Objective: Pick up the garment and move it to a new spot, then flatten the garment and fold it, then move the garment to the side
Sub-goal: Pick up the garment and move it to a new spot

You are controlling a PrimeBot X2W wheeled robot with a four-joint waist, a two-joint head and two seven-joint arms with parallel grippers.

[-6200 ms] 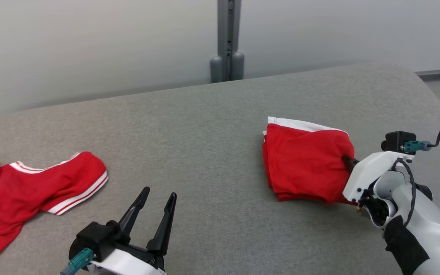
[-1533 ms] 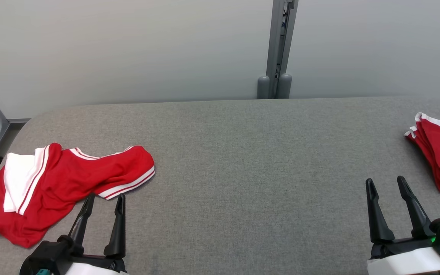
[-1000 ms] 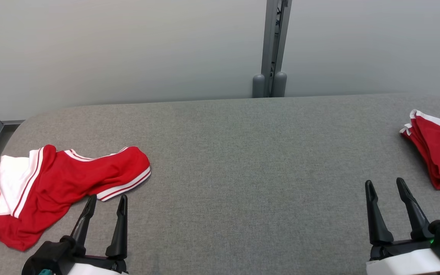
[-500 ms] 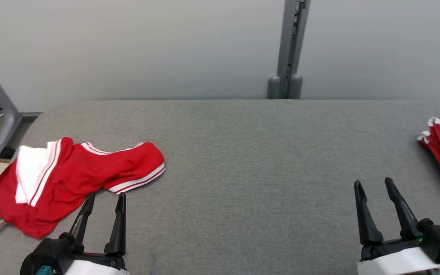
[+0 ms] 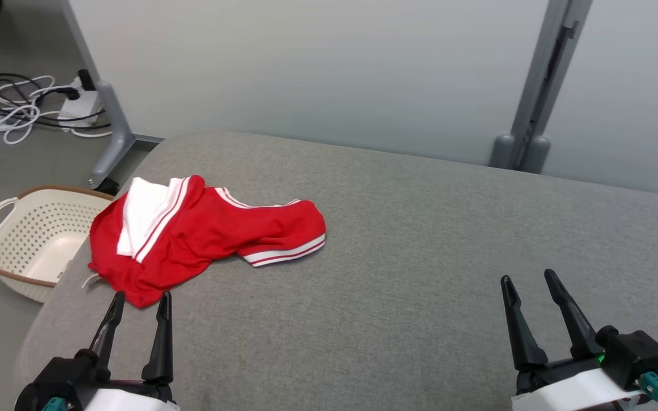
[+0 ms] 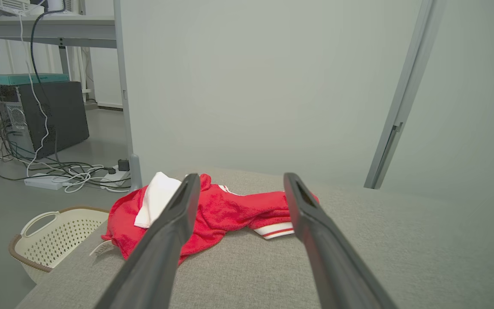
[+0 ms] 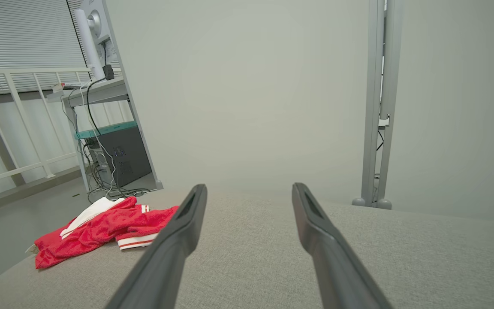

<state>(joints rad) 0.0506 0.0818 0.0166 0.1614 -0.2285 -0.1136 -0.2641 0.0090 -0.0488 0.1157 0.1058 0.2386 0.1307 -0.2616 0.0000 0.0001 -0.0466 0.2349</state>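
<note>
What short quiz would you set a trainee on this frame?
1. True or false: the left gripper and the right gripper both stand open, holding nothing.
2. The red garment lies: A) crumpled on the gray table; B) folded flat; C) hanging in the air.
3. What stands on the floor by the table's left end?
Key: 1 true; 2 A; 3 a white perforated laundry basket.

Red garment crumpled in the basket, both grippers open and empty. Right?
Not quite. The garment lies crumpled on the table, not in the basket, which stands on the floor by the table's left end. The head view shows this. The rest holds: left gripper and right gripper are open and empty.
</note>
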